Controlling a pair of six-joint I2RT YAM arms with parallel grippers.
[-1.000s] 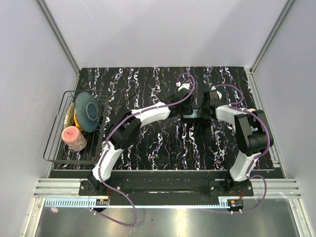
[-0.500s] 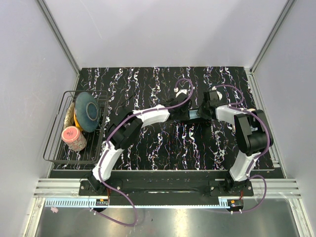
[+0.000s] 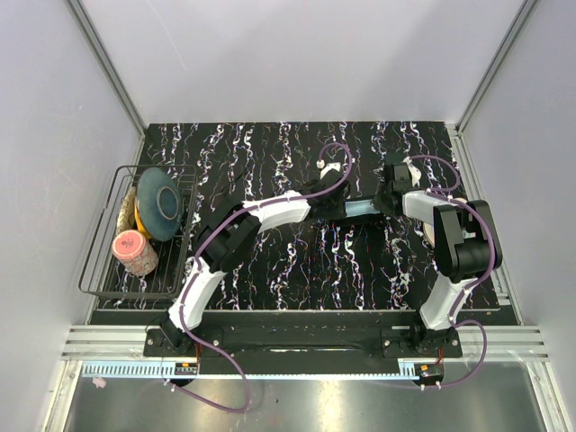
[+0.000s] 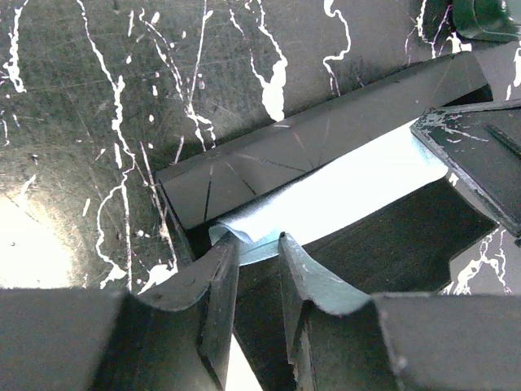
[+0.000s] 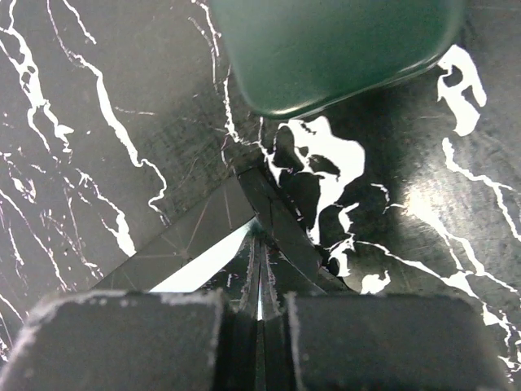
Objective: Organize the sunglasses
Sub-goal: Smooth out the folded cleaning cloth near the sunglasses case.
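A black folding glasses case (image 3: 358,209) with a pale blue lining lies on the marbled table between both arms. In the left wrist view the case (image 4: 326,134) stands open as a long trough. My left gripper (image 4: 259,240) straddles its near wall at the left end, jaws still parted. My right gripper (image 5: 260,236) is shut, its tips pressed into the case's other corner (image 5: 244,195). A dark green rounded object (image 5: 326,49) lies just beyond that corner. I cannot tell whether it is the sunglasses.
A wire rack (image 3: 103,270) at the left table edge holds a teal plate (image 3: 158,203), a yellow item and a pink cup (image 3: 133,252). Grey walls close in the table on three sides. Purple cables loop over both wrists.
The right wrist has shifted right and toward the back. The case now lies stretched out longer between the two grippers. The left gripper has barely moved.
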